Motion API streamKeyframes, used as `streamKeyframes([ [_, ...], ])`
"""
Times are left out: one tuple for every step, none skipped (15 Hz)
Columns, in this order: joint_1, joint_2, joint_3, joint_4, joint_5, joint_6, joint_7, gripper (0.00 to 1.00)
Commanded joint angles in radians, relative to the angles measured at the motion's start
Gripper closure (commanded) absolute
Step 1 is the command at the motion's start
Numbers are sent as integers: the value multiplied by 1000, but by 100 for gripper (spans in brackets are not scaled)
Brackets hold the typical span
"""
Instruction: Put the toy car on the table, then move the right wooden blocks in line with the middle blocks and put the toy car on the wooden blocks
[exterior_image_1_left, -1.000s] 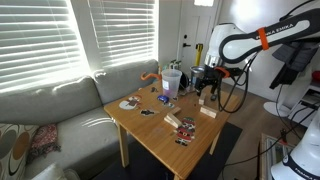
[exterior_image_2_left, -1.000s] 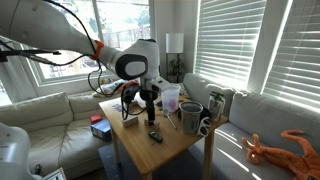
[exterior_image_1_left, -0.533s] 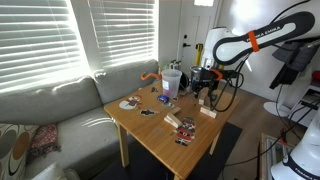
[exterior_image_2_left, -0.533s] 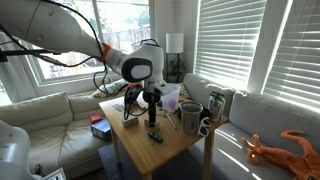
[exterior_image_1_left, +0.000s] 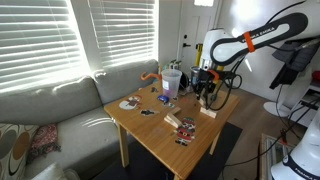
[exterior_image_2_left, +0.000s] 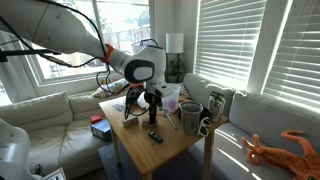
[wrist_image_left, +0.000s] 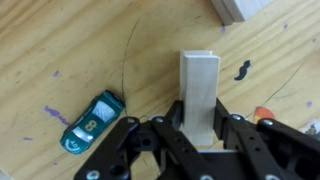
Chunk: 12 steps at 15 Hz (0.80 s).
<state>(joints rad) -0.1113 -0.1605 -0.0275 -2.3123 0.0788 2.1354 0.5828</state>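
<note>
The pincer (wrist_image_left: 200, 128) hides the near end of a wooden block (wrist_image_left: 200, 85); the top edge crops another block (wrist_image_left: 243, 8).

Matt grained wood table (wrist_image_left: 60, 40); smooth pale wood block (wrist_image_left: 199, 85); glossy toy car (wrist_image_left: 92, 122).

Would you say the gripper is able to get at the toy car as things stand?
Probably, though not at once: the gripper straddles a wooden block, whether clamped I cannot tell. The toy car lies close beside it on the table, with nothing over it.
</note>
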Motion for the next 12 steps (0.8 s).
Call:
streamKeyframes([
  [8, 18, 2, 14, 13, -7, 23, 92],
  [9, 16, 2, 13, 15, -6, 15, 92],
  [9, 14, 3, 12, 11, -5, 15, 92],
  [10, 11, 4, 9, 4, -2, 14, 58],
  [9, 8, 5, 8, -1, -1, 16, 41],
  [11, 5, 6, 6, -4, -1, 12, 35],
  [12, 3, 8, 4, -8, 1, 11, 29],
  [15, -1, 10, 2, -11, -1, 12, 21],
  [18, 0, 12, 1, -16, -1, 11, 15],
  [20, 1, 14, 0, -20, 1, 7, 50],
  [21, 2, 18, -3, -29, 4, 7, 54],
  [22, 0, 20, -5, -35, 3, 3, 55],
])
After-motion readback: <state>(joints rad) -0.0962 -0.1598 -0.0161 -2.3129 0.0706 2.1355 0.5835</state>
